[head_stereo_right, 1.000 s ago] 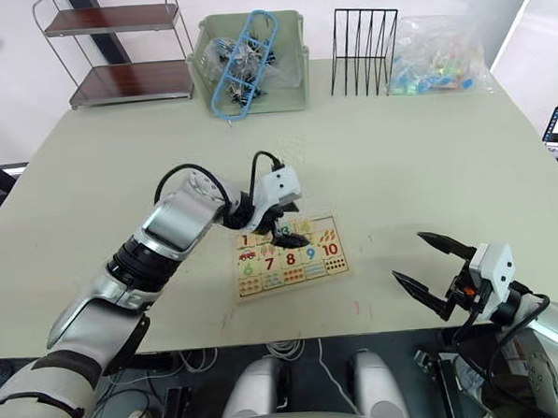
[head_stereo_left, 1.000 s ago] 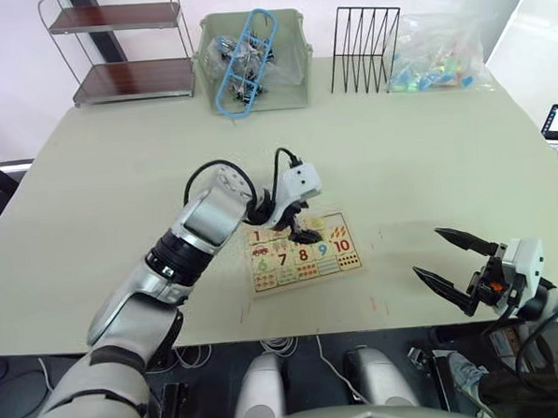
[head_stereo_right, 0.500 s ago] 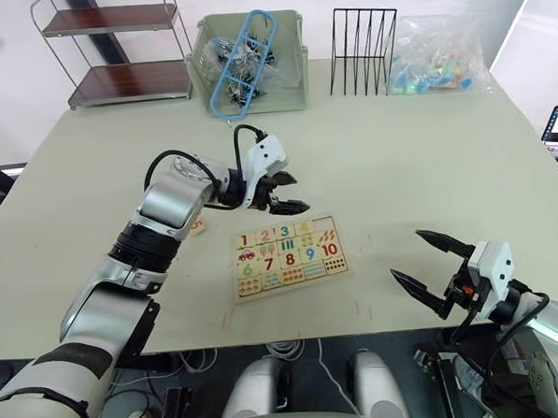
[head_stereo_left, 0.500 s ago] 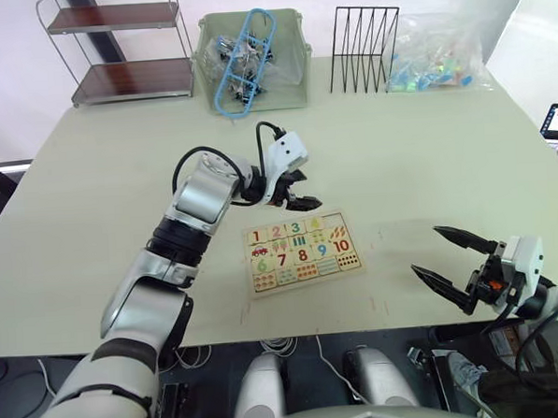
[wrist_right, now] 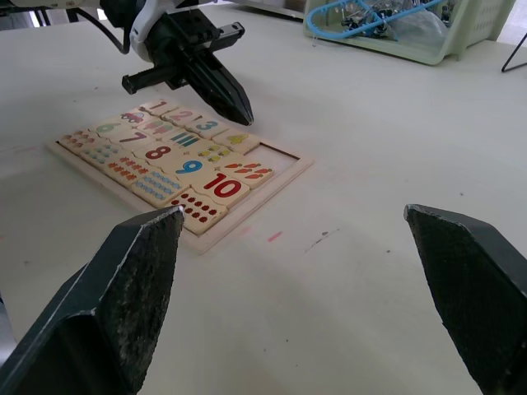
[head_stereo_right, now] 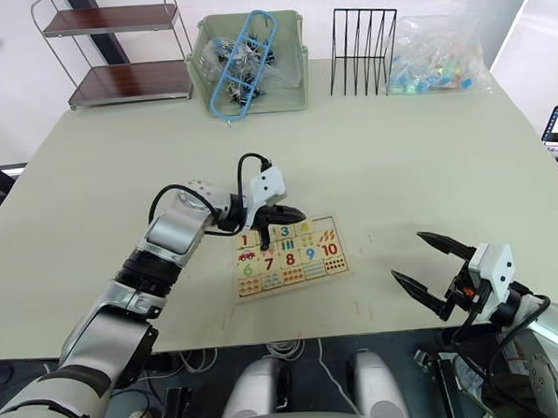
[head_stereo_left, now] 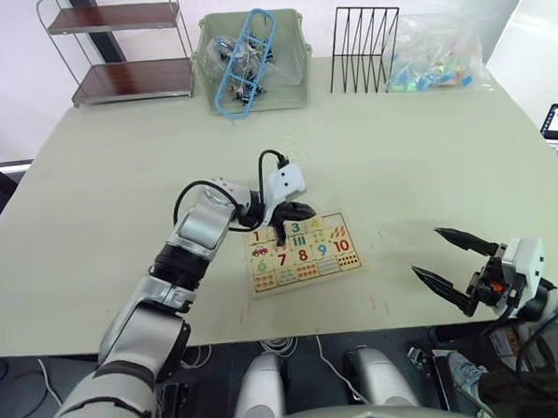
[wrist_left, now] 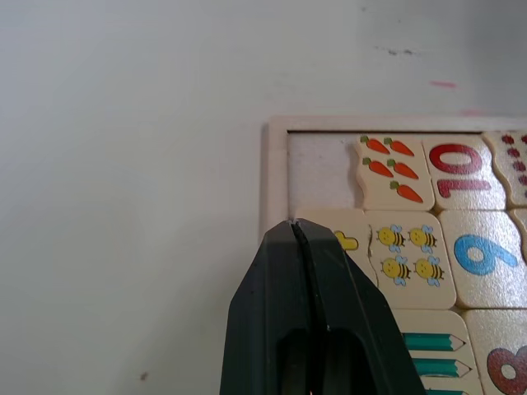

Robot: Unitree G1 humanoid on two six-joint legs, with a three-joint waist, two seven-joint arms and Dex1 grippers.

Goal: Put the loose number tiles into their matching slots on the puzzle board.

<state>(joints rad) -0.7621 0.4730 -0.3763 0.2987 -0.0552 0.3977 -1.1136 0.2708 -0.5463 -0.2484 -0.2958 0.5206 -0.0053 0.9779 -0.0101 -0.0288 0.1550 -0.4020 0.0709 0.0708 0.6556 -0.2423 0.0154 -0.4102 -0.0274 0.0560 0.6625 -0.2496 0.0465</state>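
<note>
puzzle board [wrist_left: 276, 177] cut off at edge, left gripper [wrist_left: 294, 226] covering tiles

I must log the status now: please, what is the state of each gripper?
Left gripper: jaws shut, holding nothing visible, over the puzzle board.
Right gripper: jaws wide open, holding nothing.

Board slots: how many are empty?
1: the slot at the right end of the top row, in the corner beside the carrot tile. The left pincer covers part of that row, so another gap might be hidden.
</note>
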